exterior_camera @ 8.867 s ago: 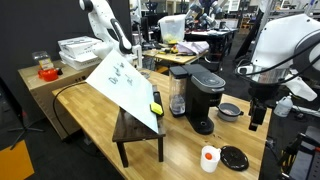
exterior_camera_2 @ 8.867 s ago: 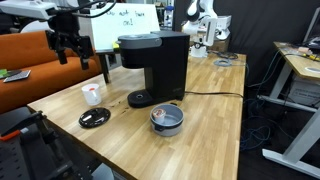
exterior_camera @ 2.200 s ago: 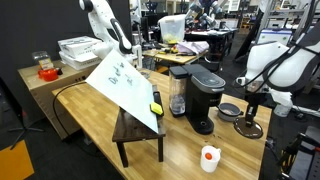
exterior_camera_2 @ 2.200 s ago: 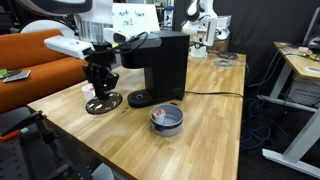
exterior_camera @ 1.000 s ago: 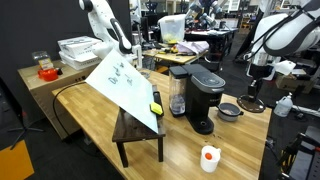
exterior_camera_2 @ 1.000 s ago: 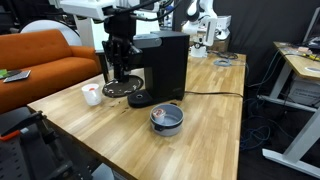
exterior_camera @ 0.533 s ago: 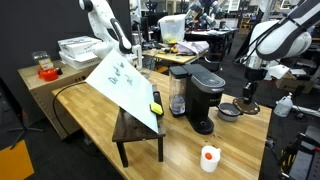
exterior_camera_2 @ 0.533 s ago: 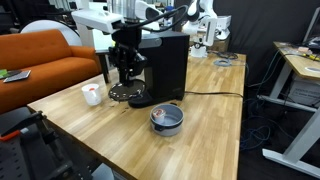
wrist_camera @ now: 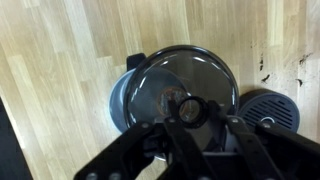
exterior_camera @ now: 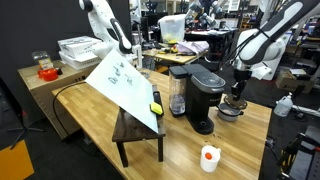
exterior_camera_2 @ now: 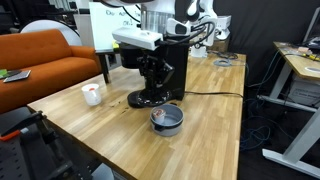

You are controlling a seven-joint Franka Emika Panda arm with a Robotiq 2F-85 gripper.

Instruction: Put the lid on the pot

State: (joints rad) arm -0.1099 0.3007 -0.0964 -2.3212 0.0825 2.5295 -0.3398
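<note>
In an exterior view the lid (exterior_camera: 238, 101) hangs level just above the pot (exterior_camera: 231, 112), so it can seat flat. In an exterior view it is offset toward the coffee machine (exterior_camera_2: 165, 50). Wrist view: the fingers (wrist_camera: 170, 135) pinch its knob (wrist_camera: 185, 103), leaving the rim free.

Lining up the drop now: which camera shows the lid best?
Wrist view: the lid fills it from above, its knob in the gripper, with the rim of the pot showing beside it. In one exterior view the lid is only a small dark disk under the gripper; in the other it is hard to make out against the dark machine.
</note>
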